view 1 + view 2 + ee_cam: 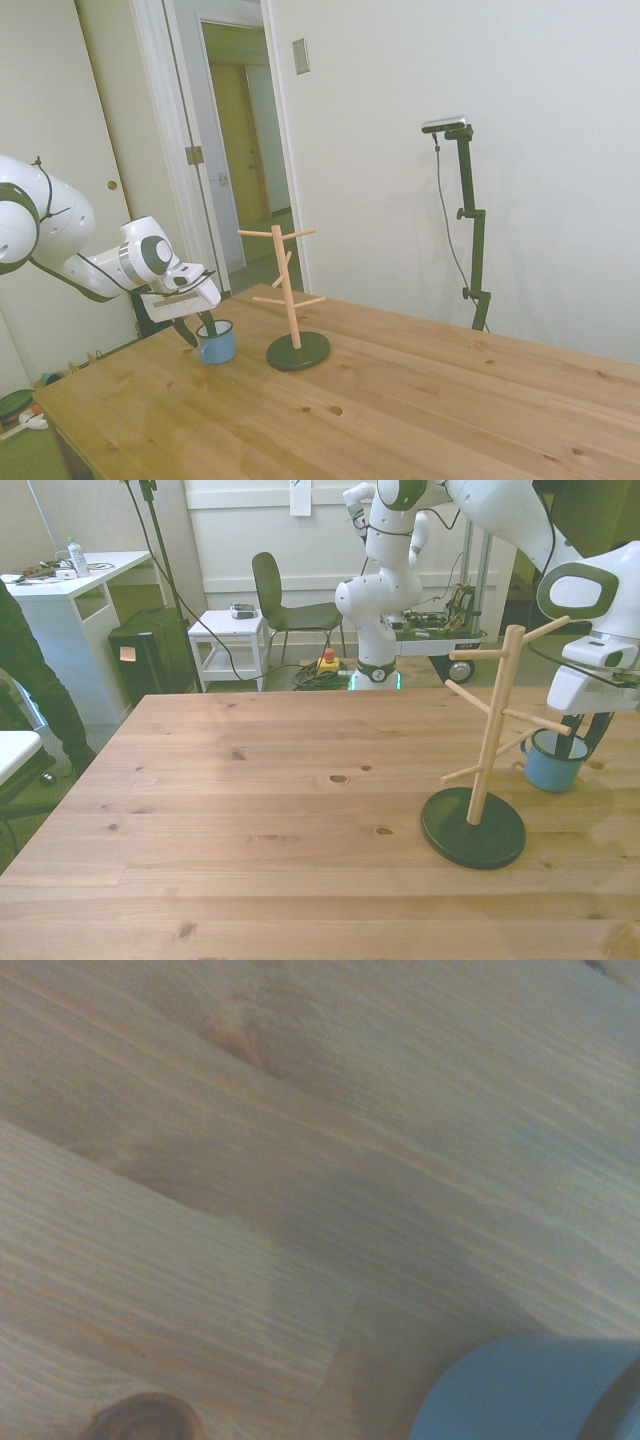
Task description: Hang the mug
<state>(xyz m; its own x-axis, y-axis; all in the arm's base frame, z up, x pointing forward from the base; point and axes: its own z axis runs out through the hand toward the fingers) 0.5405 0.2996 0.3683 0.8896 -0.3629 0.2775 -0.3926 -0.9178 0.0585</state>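
Observation:
The small light-blue mug [218, 345] [552, 765] stands upright on the wooden table [400, 400], next to the wooden peg stand [288, 290] [488, 750] on its dark round base. My gripper [197, 328] [583, 732] is low over the mug and open. One finger reaches down inside the rim, the other hangs outside the wall on the side away from the stand. In the wrist view only a blurred patch of the mug [530, 1390] shows over wood grain. The handle is visible at the mug's left in the front view.
The stand's pegs [545, 630] stick out toward the gripper and over the mug. The table's edge [60, 400] lies close behind the mug. A person's dark trouser leg shows off the table at the front view's left.

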